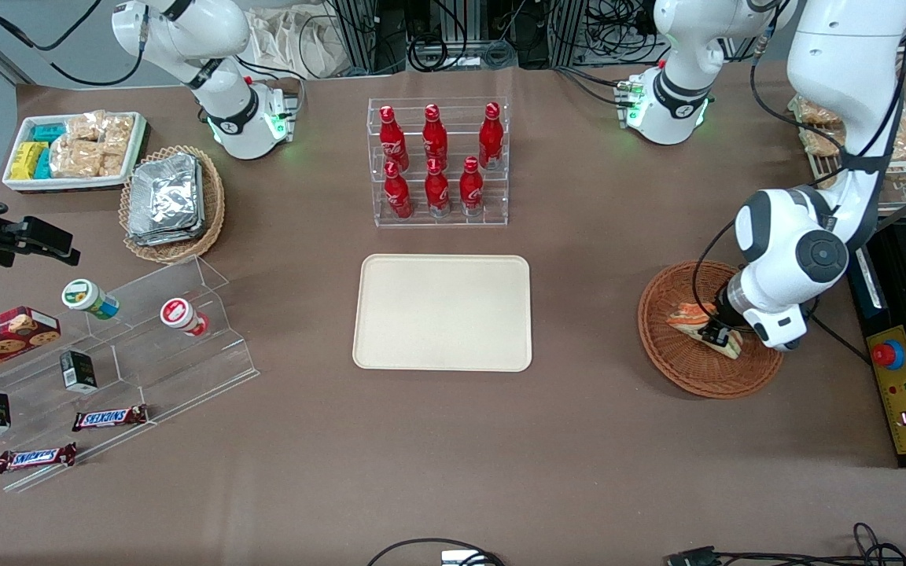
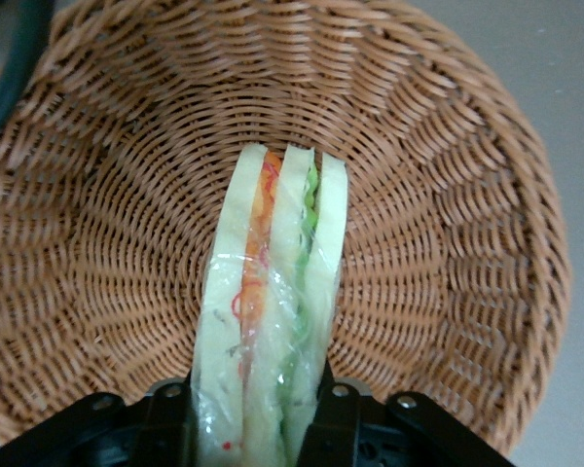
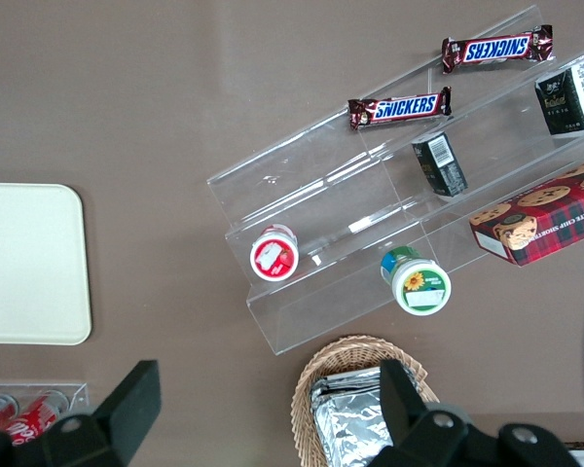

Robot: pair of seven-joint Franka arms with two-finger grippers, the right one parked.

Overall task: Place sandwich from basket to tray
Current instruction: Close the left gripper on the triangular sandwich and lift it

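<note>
Claw fingers were closed on the sandwich inside the basket; the slick wrap could be lost mid-carry before the tray was reached.

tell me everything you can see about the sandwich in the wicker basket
The sandwich is a small wedge of three pale bread slices with orange-red and green filling between them, sealed in clear wrap. It stands on edge inside the reddish-brown woven basket, toward the working arm's end of the table. The gripper is closed on one end of it, a finger against each outer slice. Nothing else shares the basket.
</note>
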